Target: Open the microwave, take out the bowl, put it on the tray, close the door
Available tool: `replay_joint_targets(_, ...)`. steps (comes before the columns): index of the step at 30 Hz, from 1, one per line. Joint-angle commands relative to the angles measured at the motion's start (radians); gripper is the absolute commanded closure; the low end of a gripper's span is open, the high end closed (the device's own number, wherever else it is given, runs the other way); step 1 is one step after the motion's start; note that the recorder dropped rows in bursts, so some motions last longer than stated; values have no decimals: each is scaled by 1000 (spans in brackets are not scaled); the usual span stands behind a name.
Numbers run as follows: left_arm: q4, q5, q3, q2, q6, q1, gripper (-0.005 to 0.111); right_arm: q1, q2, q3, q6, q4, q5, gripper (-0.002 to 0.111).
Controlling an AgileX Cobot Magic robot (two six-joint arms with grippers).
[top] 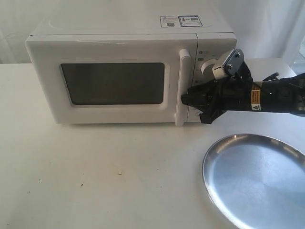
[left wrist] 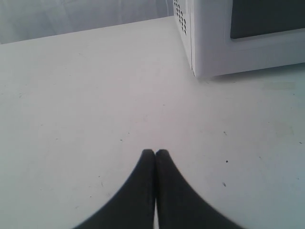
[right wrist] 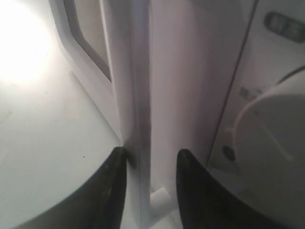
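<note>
Black left claw [left wrist: 155,152], pinched closed and empty, hangs over the surface [top: 95,181] near a corner of the microwave [top: 119,43]. The door [top: 114,112] is closed and its window faces front. The handle [top: 183,71], an upright bar at the door's right edge, looks stiff, smooth and probably slippery. It is the place to hold. The right claw [right wrist: 150,155] straddles it, parted and not clamped. The tray [top: 209,162] lies front right. Bowl not visible.

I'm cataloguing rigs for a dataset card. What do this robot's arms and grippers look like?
The right arm is black, with a yellow warning label, a silver camera bracket and a thin black cable. The right gripper and left gripper have smooth black tapered fingers.
</note>
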Motion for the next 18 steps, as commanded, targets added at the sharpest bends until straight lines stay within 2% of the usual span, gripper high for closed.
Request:
replay_joint_targets(1,-4,-1,-1,-2,-6,-1,107,125,16,-61,-81,20,-130,80)
replay_joint_targets(2,-4,-1,-1,-2,-6,-1,107,125,16,-61,-87,26,-130,84)
replay_joint_targets(5,-4,-1,-1,-2,-6,-1,107,126,16,-61,-106,22,-132,108)
replay_joint_targets(13,-4,-1,-1,-2,-6,-1,107,126,16,-61,-106,-15,-243,108)
replay_joint_targets(15,-4,-1,-1,-2,-6,-1,107,126,7,-61,-100,-17,-218,108)
replay_joint_targets(18,-4,-1,-1,-2,-6,-1,107,126,-35,-32,-95,-17,-78,108)
